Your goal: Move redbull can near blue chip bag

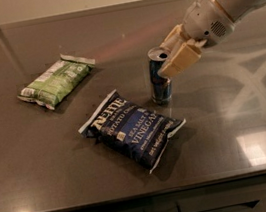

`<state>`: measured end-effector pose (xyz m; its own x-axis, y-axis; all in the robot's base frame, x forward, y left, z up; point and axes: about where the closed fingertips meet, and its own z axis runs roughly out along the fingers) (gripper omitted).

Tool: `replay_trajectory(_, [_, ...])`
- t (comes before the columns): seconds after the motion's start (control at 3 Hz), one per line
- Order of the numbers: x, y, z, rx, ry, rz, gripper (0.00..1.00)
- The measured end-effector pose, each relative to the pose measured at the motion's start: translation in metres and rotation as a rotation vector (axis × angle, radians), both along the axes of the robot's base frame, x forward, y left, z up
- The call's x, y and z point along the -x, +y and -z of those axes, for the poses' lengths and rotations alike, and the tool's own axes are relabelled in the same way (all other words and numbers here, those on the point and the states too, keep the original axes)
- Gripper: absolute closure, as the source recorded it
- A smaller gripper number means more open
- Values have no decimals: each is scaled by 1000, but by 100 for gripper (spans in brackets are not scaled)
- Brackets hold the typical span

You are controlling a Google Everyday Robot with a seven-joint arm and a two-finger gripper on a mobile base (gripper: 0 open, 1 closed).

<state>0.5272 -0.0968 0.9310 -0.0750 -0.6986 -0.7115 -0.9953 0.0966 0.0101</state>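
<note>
- The dark countertop [36, 164] fills most of the frame; its front edge runs along the bottom
- At the upper left lies a green chip bag [55, 83], flat and angled, well apart from everything else
- Below centre lies the blue chip bag [131, 128], flat, slanting from upper left to lower right, white lettering facing up
- Just right of that bag's upper edge stands the redbull can [160, 85], upright, near the bag but not touching it; whether its base rests on the countertop cannot be told
- The gripper [165, 59] sits at the can's top, right of centre; its tan fingers [181, 60] are open around the can's upper part, one on each side
- The pale arm [227, 1] reaches in from the upper right corner
</note>
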Motion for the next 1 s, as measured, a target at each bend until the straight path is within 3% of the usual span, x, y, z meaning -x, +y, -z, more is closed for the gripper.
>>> replay_trajectory(1.0, [2, 5, 6, -3, 19, -24, 14])
